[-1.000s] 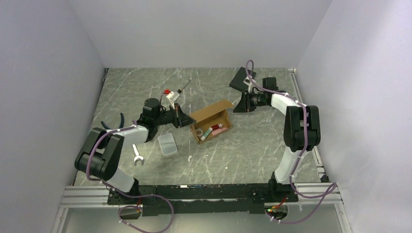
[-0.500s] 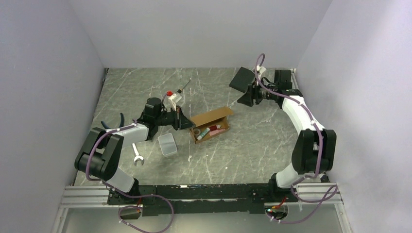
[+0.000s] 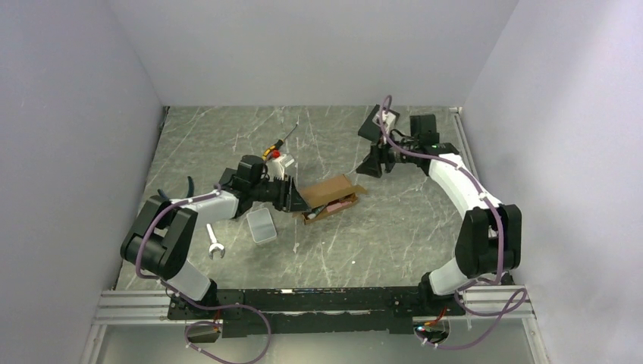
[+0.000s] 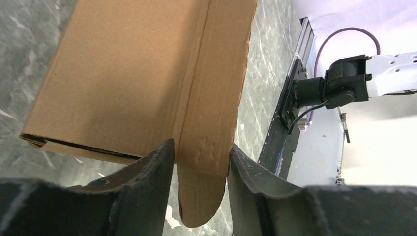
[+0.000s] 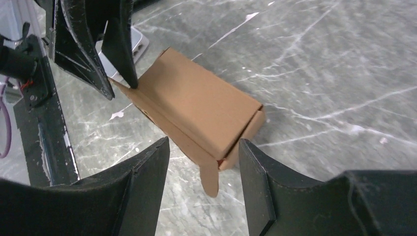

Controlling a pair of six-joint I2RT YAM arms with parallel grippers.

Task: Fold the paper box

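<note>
The tan paper box lies mid-table, its lid folded down almost flat over the body; red and white items show at its open front. My left gripper is open at the box's left end. In the left wrist view its fingers straddle the lid's front flap and rounded tab. In the right wrist view the left gripper has one fingertip on the lid's corner. My right gripper is open and empty, off the box to its far right.
A clear plastic tub and a wrench lie left of the box. A screwdriver lies behind the left wrist. A black flat piece sits by the right wrist. Side walls close in left and right.
The lid, standing open a second ago, has come down over the box. My left gripper came down onto the box's end. My right gripper swung out and came back nearer the box.
</note>
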